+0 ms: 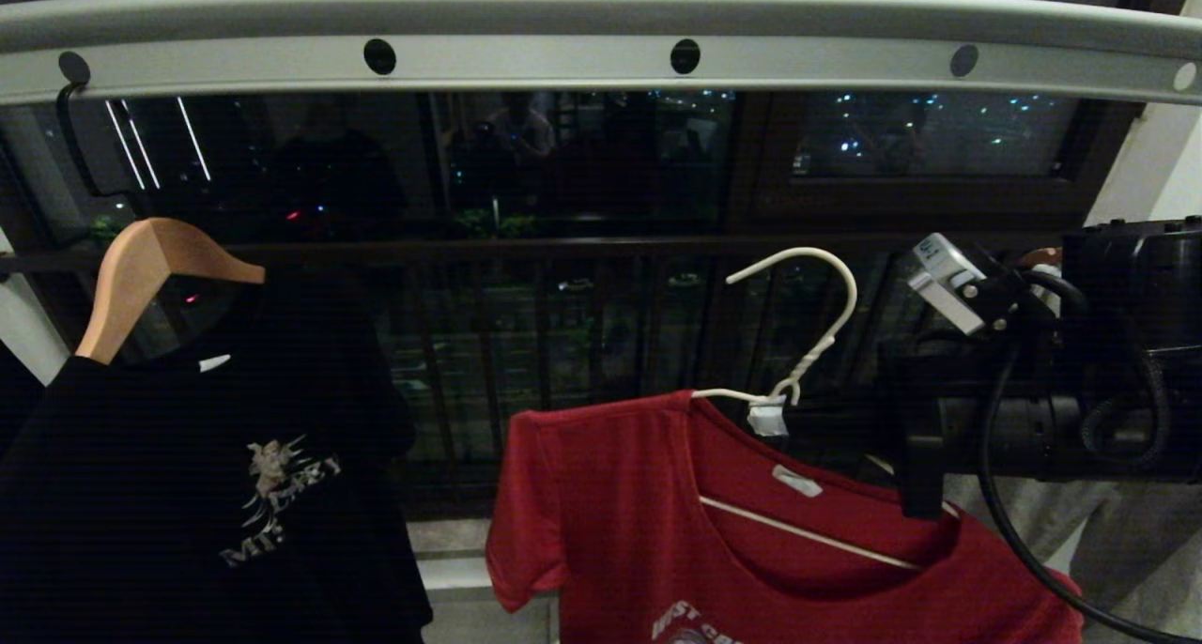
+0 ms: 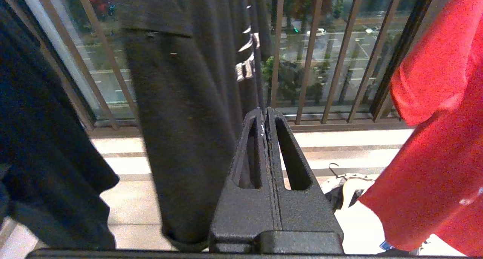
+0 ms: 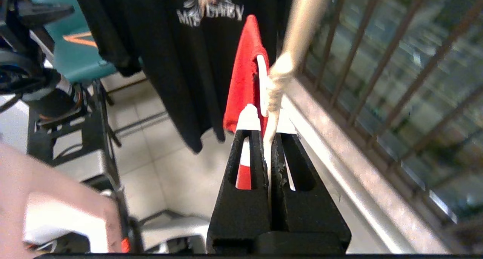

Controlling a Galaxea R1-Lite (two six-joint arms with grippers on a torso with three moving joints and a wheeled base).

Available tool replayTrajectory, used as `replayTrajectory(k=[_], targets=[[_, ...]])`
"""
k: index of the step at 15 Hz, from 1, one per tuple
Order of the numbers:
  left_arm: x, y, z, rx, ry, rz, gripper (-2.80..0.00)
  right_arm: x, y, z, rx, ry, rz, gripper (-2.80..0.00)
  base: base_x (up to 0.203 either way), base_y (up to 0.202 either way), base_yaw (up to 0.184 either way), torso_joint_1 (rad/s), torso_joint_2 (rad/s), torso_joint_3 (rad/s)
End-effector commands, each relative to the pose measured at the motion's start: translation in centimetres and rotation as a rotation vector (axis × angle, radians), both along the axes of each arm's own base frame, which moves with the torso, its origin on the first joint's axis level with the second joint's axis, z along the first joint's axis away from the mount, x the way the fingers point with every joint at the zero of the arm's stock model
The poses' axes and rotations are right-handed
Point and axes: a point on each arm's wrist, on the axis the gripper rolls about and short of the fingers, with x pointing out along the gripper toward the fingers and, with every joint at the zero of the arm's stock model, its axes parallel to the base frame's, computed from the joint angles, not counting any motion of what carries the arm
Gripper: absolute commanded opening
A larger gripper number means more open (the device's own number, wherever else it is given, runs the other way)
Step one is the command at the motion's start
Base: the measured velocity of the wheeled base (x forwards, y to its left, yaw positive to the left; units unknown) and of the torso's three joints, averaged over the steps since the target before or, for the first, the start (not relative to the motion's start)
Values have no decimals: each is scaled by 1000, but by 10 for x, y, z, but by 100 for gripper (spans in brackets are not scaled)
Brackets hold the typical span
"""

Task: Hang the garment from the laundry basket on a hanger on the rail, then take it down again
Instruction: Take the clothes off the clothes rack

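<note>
The red garment (image 1: 639, 513) hangs on the white wire hanger (image 1: 826, 268), whose hook is in the air below the grey rail (image 1: 601, 62) and touches nothing. My right gripper (image 1: 770, 419) reaches in from the right and is shut on the hanger's wire (image 3: 268, 138) just under the twisted neck. The red cloth (image 3: 247, 62) hangs beyond its fingertips. My left gripper (image 2: 266, 111) is shut and empty, low down beside the garment's sleeve (image 2: 434, 138). On the floor, what looks like the laundry basket (image 2: 336, 189) shows a white rim, partly hidden behind the red cloth.
A black T-shirt (image 1: 188, 494) on a wooden hanger (image 1: 141, 268) hangs at the left, its dark hook in the rail's leftmost hole. Brown window railing bars (image 2: 341, 55) stand close behind the clothes. Between the two shirts is a gap.
</note>
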Motion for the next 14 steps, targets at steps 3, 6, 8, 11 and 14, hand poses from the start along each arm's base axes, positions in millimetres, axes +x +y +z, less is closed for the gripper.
replayTrajectory(k=[3, 6, 8, 11, 14], targets=[[0, 0, 0, -2, -1, 1, -280, 13, 6, -14, -11, 44, 15, -280, 0, 0, 0, 0, 0, 0], [0, 0, 0, -2, -1, 1, -280, 13, 6, -15, -11, 49, 15, -280, 0, 0, 0, 0, 0, 0], [0, 0, 0, -3, -1, 1, -280, 14, 7, -15, -11, 49, 16, -280, 0, 0, 0, 0, 0, 0], [0, 0, 0, -14, -2, 1, -280, 12, 6, -13, -5, 46, 20, -280, 0, 0, 0, 0, 0, 0], [0, 0, 0, -8, 0, 0, -280, 9, 5, -9, 17, 58, 13, -280, 0, 0, 0, 0, 0, 0]])
